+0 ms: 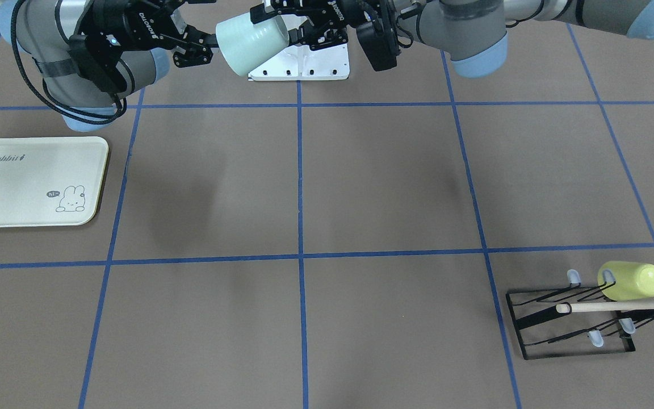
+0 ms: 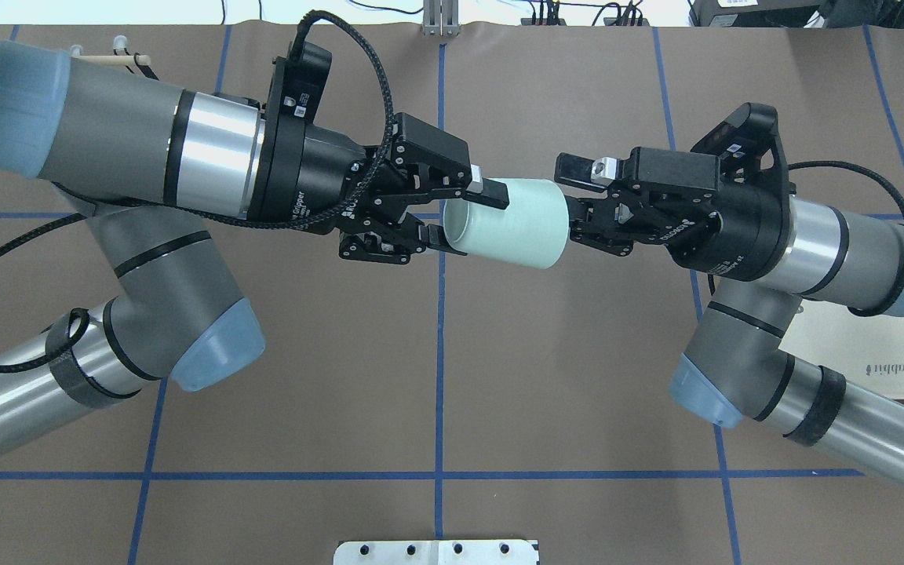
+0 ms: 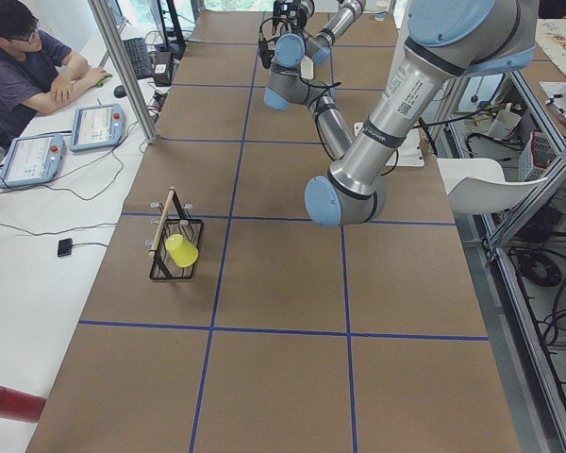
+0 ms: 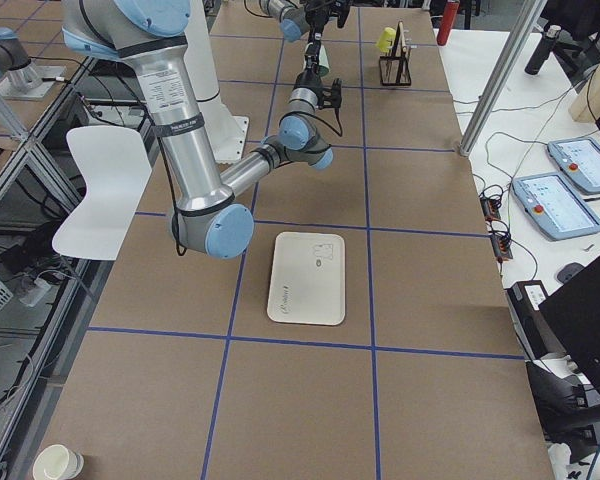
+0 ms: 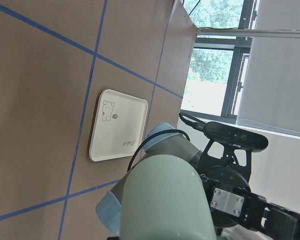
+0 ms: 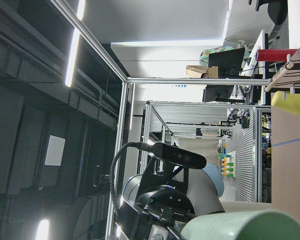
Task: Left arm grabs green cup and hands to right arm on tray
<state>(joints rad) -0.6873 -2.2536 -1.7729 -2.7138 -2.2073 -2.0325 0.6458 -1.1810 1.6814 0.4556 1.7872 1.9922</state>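
Filling the bottom of your left wrist view, the green cup (image 5: 165, 200) is lying sideways in the air, well above the table (image 1: 361, 187) and midway between the two arms. Your left end effector (image 2: 460, 216) is clamping the base end, with one finger (image 2: 490, 194) riding outside the wall and the other on the opposite side, so that side is carrying the cup. Your right end effector (image 2: 577, 198) is sitting at the open mouth with its jaws spread and its tips just beside the plastic; you're not seeing it bite. You're handling a light, stiff tumbler, I'd judge, smooth-walled and tapering toward the base, so a pinch at the very end is liable to be sliding off. You'll be wanting that right end effector reaching further along the body and closing across the wall, clear of the left's hold, squeezing gently since thin plastic flexes. Off on the robot's right, the tray (image 1: 32, 182) is waiting.
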